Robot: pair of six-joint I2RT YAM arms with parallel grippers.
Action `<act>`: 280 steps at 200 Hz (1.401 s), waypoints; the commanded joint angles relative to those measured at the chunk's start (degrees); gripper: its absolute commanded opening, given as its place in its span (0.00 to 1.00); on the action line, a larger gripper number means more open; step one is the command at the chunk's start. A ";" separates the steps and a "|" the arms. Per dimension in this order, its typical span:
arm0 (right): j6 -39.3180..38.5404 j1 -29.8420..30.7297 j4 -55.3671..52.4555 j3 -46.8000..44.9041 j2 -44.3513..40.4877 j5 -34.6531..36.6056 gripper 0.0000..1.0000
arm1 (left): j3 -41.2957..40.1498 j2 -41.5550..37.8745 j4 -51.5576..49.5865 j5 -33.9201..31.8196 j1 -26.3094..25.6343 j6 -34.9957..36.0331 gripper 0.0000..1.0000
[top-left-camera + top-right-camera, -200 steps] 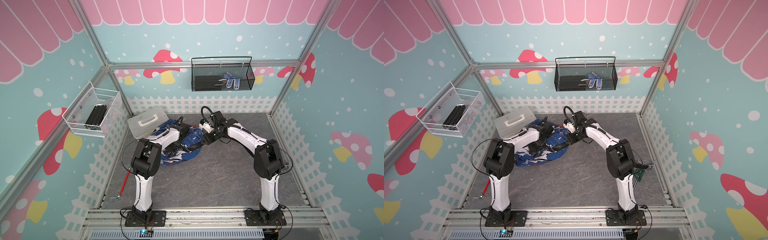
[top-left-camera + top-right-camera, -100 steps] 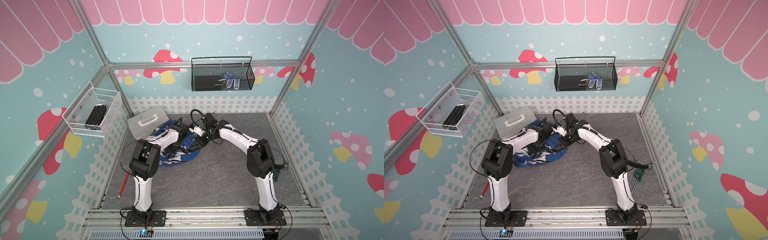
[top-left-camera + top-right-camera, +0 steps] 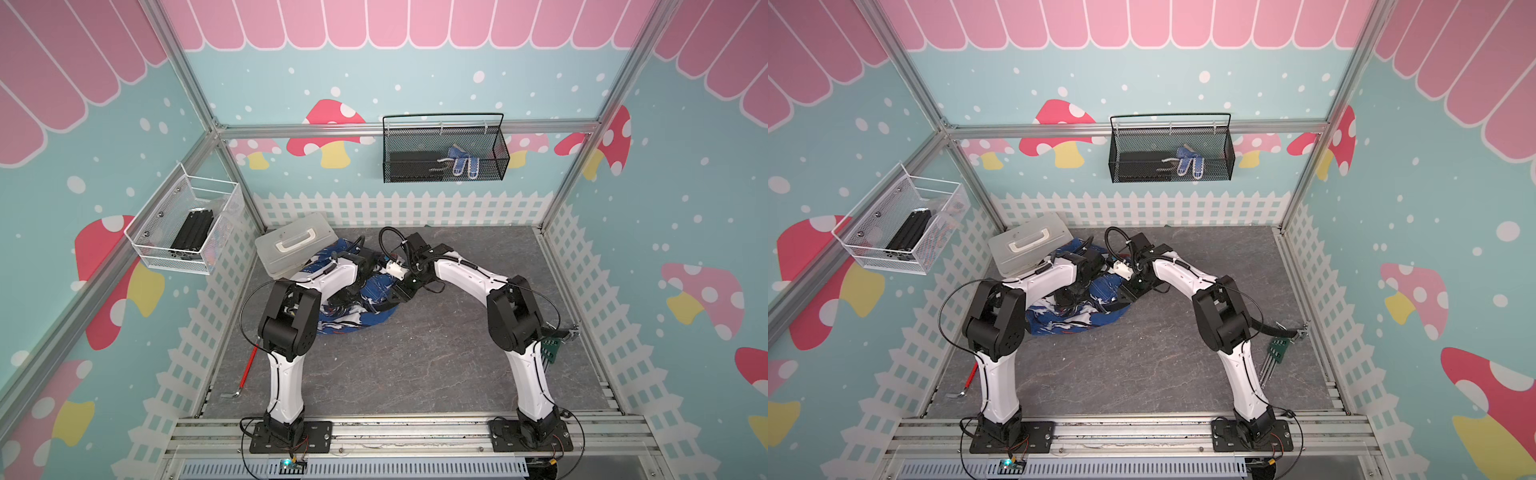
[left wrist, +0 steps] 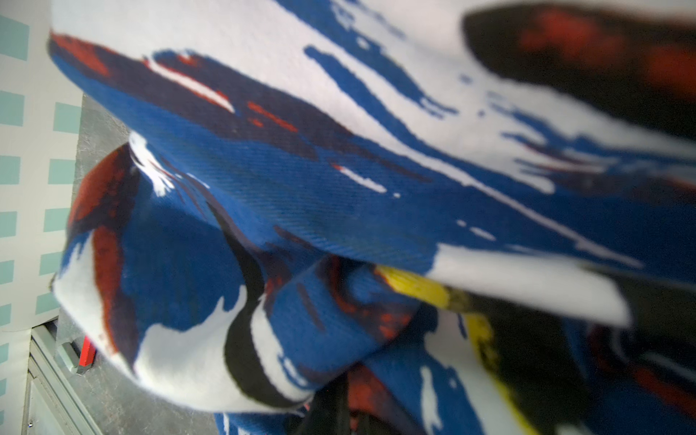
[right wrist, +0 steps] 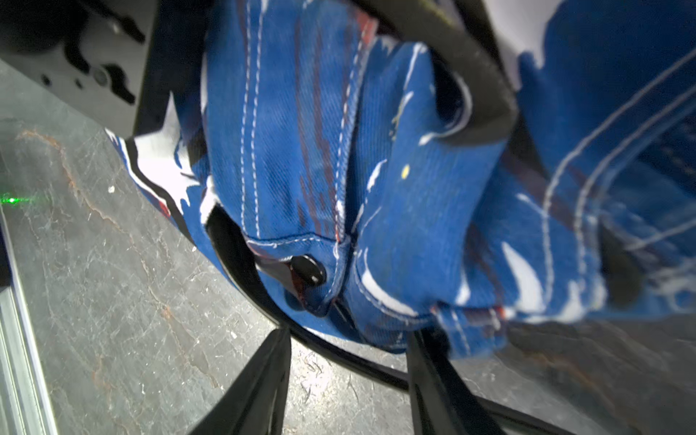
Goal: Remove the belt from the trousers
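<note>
The trousers (image 3: 353, 318) (image 3: 1067, 322) lie crumpled at the back left of the grey table, between the two arms. The belt (image 5: 241, 260) is a black strap that comes out by the waistband button and curves over the floor; in both top views it shows as a dark line (image 3: 388, 308) (image 3: 1117, 309) at the trousers' right edge. My right gripper (image 5: 350, 376) (image 3: 401, 293) is open, its fingers (image 5: 271, 376) on either side of the strap without touching it. My left gripper (image 4: 339, 410) (image 3: 345, 295) is buried in the cloth (image 4: 301, 188), shut on a fold.
A white box (image 3: 295, 247) stands right behind the trousers. A red-handled hex key (image 3: 248, 365) lies by the left fence and a green key set (image 3: 1277, 349) by the right fence. Wire baskets (image 3: 444, 153) (image 3: 187, 226) hang on the back and left walls.
The right arm has swung left to the trousers and dropped its gripper to the floor at their right edge, over the belt; its jaws have narrowed a little. The left arm has stayed put.
</note>
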 commanded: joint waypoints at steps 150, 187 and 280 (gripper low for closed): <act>-2.96 2.09 -4.55 -6.49 -1.61 0.15 0.02 | 0.40 0.82 -2.03 -1.17 0.58 0.08 0.00; 2.19 0.74 -6.43 -3.61 -6.16 8.63 0.00 | 1.60 1.13 -1.68 -0.89 0.72 0.12 0.00; 23.96 -12.20 -43.62 55.75 -2.75 21.80 0.00 | 0.31 1.72 2.07 0.75 0.95 1.97 0.00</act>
